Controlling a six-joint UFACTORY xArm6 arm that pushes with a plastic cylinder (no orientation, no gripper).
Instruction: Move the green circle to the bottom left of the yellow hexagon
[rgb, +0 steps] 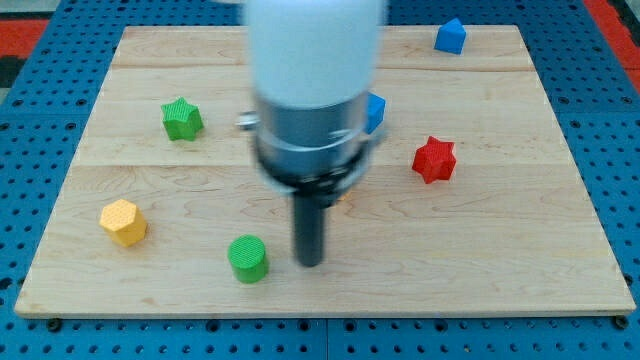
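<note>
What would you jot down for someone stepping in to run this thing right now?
My tip is on the board, just to the view's right of the green circle, close to it; contact cannot be confirmed.
The yellow hexagon sits near the view's left edge, up and to the left of the circle.
Done: nothing settled; the circle lies to the hexagon's bottom right.
Left: push the circle toward the view's left, passing below the hexagon, until it rests at its bottom left. Little board remains there, so go gently.

A pale wooden board (500, 270) carries a green circle (248, 258), yellow hexagon (123, 222), green star (181, 119), red star (434, 159) and two blue blocks (450, 36), one (375, 111) half hidden.
</note>
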